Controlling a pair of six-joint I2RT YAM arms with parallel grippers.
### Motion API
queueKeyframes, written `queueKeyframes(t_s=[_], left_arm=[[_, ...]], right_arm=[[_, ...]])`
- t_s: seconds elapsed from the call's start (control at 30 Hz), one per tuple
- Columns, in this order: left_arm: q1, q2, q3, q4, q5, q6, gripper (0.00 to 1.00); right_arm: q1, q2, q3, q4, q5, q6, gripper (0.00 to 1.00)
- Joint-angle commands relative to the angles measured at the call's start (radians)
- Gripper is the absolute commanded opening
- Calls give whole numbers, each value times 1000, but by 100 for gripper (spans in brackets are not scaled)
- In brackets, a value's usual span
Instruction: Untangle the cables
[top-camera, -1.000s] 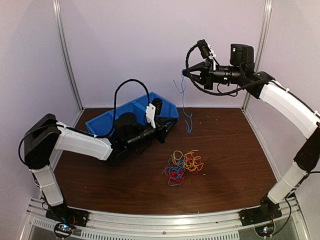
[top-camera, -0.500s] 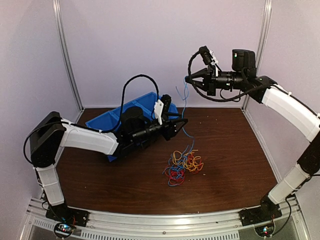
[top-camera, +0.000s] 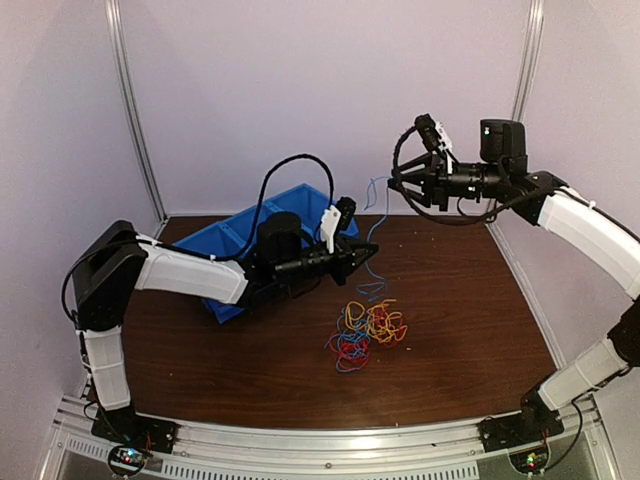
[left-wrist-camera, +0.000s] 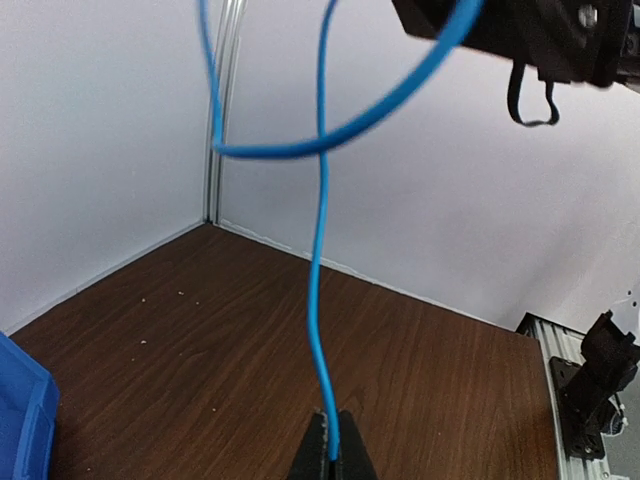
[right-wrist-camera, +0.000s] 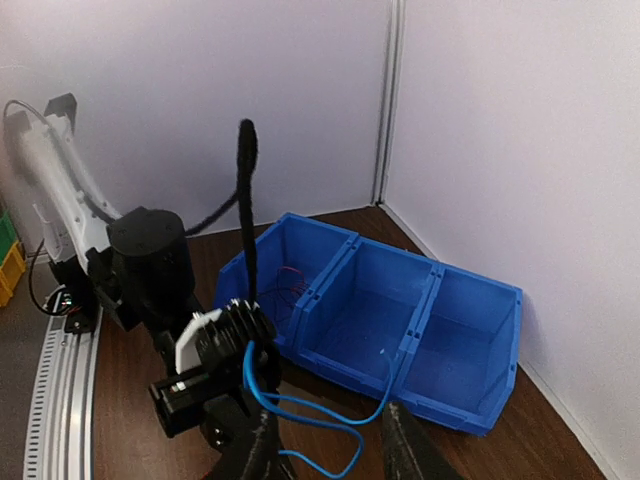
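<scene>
Left gripper (left-wrist-camera: 330, 458): fingers pressed together on the blue cable (left-wrist-camera: 313, 300), which is pinched right at their tips and rises from there.
Right gripper (right-wrist-camera: 325, 447): fingers stand partly apart. A loop of the blue cable hangs between them, and whether it rests on a finger or hangs free cannot be told.
Blue cable, place: in the air over the far middle of the table (top-camera: 470, 330), running from the left gripper up and right to the right gripper. A slack curl crosses itself on the way.
Other cables: the pile of cables (top-camera: 366, 332), red, blue and yellow-orange, lies knotted on the table near the middle, nearer than both grippers.
Blue bin (right-wrist-camera: 508, 340): three compartments, at the far left behind the left arm.
Weight: likely very light, so lifting should cost no effort.
Stiffness: soft but springy. It keeps loops and curls in the air rather than hanging straight, so it may coil back on itself.
Grip surface: thin and smooth-looking, far thinner than a finger. It could slide through anything but a full fingertip pinch.
Where to hold: close to a free end or on a straight run, well apart from any crossing.
Risk: a pull on a strand buried in the pile would probably drag the whole light pile along or tighten its knots.
</scene>
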Motion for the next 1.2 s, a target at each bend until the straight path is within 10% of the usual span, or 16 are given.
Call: queueKeyframes(t_s=[0.0,0.37,1.17], left_arm=[[83,-72,103,-192,-34,55,0],[272,-98,311,-567,-32,203,0],[531,-44,422,-834,-53,325,0]], right_arm=[[-131,-99,-211,69,36,-2,44],[-234,-259,-611,156,-1,-128,60],[-291,-255,-656,162,58,-208,60]])
